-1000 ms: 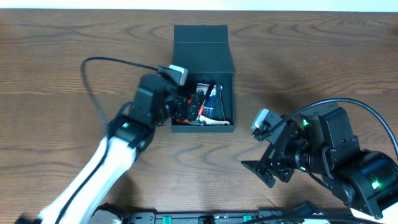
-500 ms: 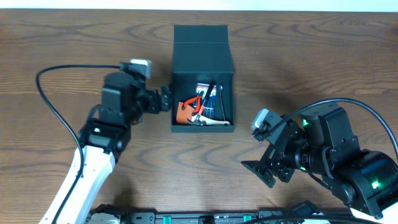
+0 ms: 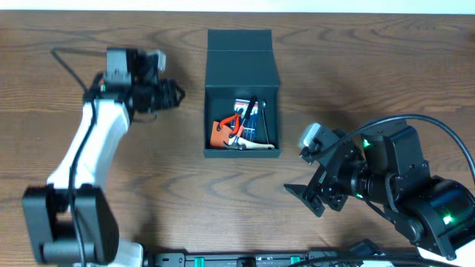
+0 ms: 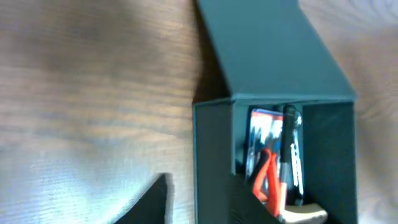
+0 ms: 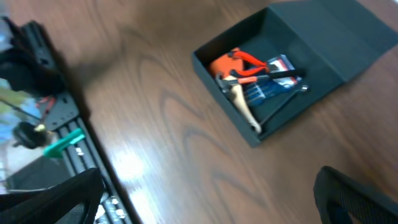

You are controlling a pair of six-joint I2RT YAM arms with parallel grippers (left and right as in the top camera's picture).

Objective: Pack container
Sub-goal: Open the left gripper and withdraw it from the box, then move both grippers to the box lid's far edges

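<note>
Overhead: the container (image 3: 243,52) sits on the worktop (image 3: 371,74) at centre, towards the far edge. It is dark teal-green, with the flap lid folded back flat behind the open box. It stands between the two arms and touches neither.

Contents, all inside the box:
- orange-handled pliers (image 3: 231,124) at the left, jaws pointing towards the middle
- a blue-and-red carded packet (image 3: 250,122) lying under them
- a thin black tool (image 3: 252,106) laid across the packet
- a cream-coloured handle (image 3: 256,146) along the near wall

The right wrist view shows the same set: pliers (image 5: 239,62), packet (image 5: 277,84), cream handle (image 5: 245,106).

Left gripper (image 3: 172,95): to the left of the container, level with its lid hinge and clear of the wall, pointing at the box. The left wrist view shows one of its fingers (image 4: 152,202) at the bottom edge, well off centre. The other is lost against the dark box wall. I read the fingers as apart, with nothing held.

Right gripper (image 3: 304,199): over bare worktop, right of and nearer than the container, well apart from it. Its fingers (image 5: 354,193) are spread wide at the two lower corners of the right wrist view, empty.
</note>
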